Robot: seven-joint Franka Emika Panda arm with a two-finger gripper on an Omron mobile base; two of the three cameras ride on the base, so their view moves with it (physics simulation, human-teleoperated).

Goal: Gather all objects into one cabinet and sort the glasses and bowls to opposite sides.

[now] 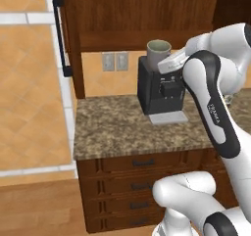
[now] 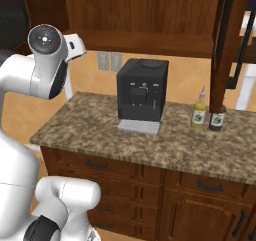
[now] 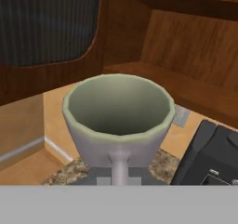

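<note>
Mug held up by coffee machine

Gripper (image 3: 120, 179) is clamped on the handle of the grey mug (image 1: 159, 51), holding it upright in the air to the left of the black coffee machine (image 2: 141, 90) on the speckled counter (image 1: 117, 132), below the wooden cabinet (image 1: 142, 14)

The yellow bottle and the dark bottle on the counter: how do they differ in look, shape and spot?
The yellow bottle is pale yellow with a narrow pointed nozzle; the dark bottle is dark brown with a blunt top. The yellow bottle stands taller, the dark bottle squatter. The yellow bottle is nearer the black coffee machine; the dark bottle stands partly behind the open cabinet door. Both stand upright on the granite counter and carry a label.
</note>
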